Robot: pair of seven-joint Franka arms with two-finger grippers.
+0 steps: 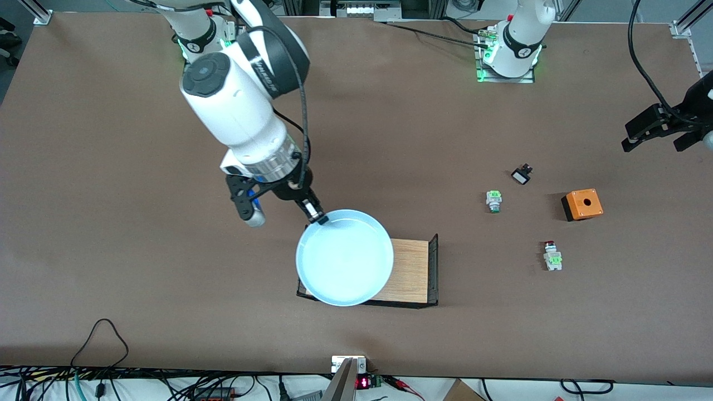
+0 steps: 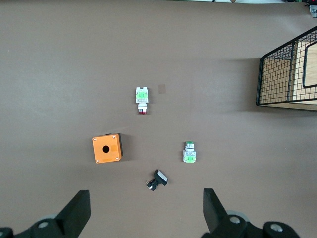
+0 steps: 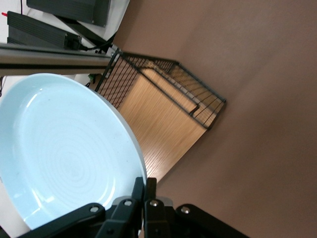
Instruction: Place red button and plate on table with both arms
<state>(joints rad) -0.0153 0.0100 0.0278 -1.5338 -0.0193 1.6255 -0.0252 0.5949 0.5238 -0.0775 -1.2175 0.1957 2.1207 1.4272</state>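
My right gripper (image 1: 319, 217) is shut on the rim of the light blue plate (image 1: 344, 257) and holds it over the wooden tray (image 1: 415, 273), at the tray's end toward the right arm. In the right wrist view the jaws (image 3: 144, 184) pinch the plate's rim (image 3: 64, 158). The red button (image 1: 552, 256) lies on the brown table (image 1: 139, 267) toward the left arm's end; it also shows in the left wrist view (image 2: 142, 97). My left gripper (image 1: 654, 142) is open and empty, up over the table at the left arm's end (image 2: 146, 198).
An orange box with a hole (image 1: 582, 204) (image 2: 106, 148), a green-and-silver button (image 1: 493, 200) (image 2: 189, 151) and a small black switch (image 1: 522, 175) (image 2: 158, 179) lie near the red button. The tray has black wire ends (image 3: 198, 99). Cables run along the table's near edge.
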